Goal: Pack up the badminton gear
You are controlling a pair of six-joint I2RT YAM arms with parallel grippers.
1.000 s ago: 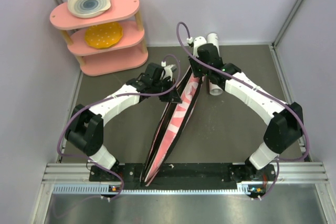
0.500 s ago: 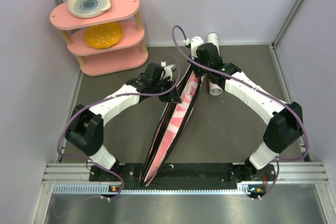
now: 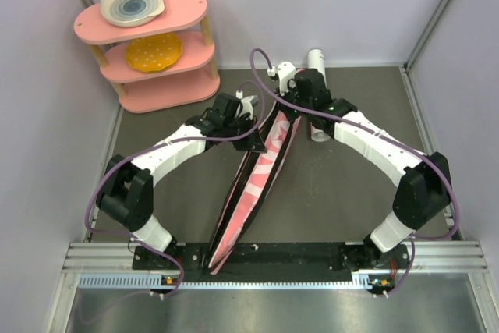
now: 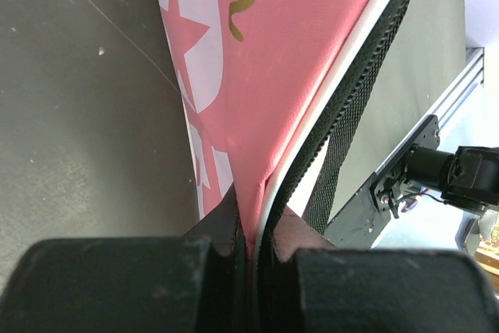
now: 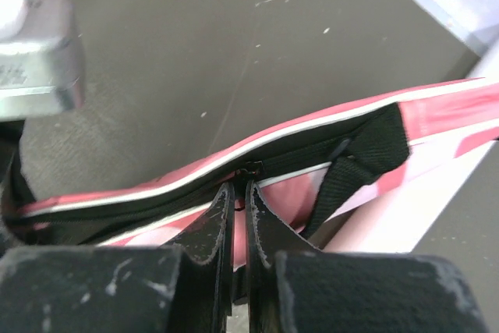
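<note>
The long pink racket bag stands on its edge in the middle of the table and runs from the front rail to the far centre. My left gripper is shut on the bag's pink and white-piped edge, its jaws pinching the fabric. My right gripper is at the bag's far end, shut on the zipper pull of the black zip. The white tube lies behind the right arm and is partly hidden. No rackets or shuttlecocks show.
A pink three-tier shelf with plates stands at the far left. A black webbing strap hangs from the bag. The metal rail runs along the near edge. Walls close in on the left, right and back.
My right gripper has shifted a little to the left at the bag's far end. The bag's near tip has swung slightly left. My left gripper keeps its hold.
</note>
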